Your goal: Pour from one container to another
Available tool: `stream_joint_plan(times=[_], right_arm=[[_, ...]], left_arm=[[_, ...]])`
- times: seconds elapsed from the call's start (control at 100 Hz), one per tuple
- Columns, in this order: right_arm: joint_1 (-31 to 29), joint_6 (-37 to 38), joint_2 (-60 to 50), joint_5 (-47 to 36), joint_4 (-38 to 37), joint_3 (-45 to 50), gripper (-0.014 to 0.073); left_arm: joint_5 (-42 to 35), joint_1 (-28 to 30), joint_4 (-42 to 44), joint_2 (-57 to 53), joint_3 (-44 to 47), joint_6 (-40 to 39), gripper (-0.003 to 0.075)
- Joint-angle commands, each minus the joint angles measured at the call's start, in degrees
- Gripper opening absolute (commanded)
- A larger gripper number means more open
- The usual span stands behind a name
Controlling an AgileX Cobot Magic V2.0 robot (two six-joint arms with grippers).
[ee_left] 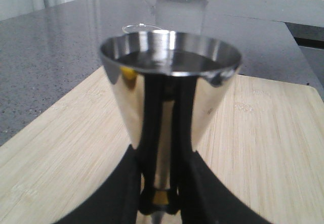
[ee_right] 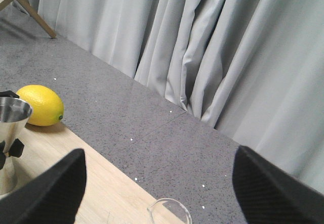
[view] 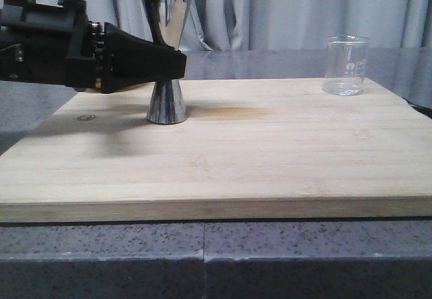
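the jigger (view: pixel 167 56) stands on the board (view: pixel 270 157) toward its left, the beaker (view: pixel 345 65) well apart at the far right corner.

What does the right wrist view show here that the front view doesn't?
Only the right wrist view shows the lemon lying at the board's far edge beyond the jigger, and the right gripper with its fingers wide apart above the beaker's rim.

Only the front view shows most of the board, the full beaker standing at its far right, and the left gripper at the jigger's waist.

Both show the jigger, the beaker, the board and the curtains.
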Motion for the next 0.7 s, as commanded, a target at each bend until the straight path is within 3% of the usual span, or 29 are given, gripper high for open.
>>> stream_joint_plan(times=[0.0,0.69], right_arm=[[-0.38,0.18,-0.68,0.2,2.15,-1.38,0.0544],[-0.38,0.29,-0.68,0.2,2.15,-1.38,0.0544]], left_arm=[[4.65,0.16,-1.36,-1.86,-0.39,-0.22,-0.0018],[4.65,0.16,-1.29,-1.86,0.8,-0.22,-0.0017]])
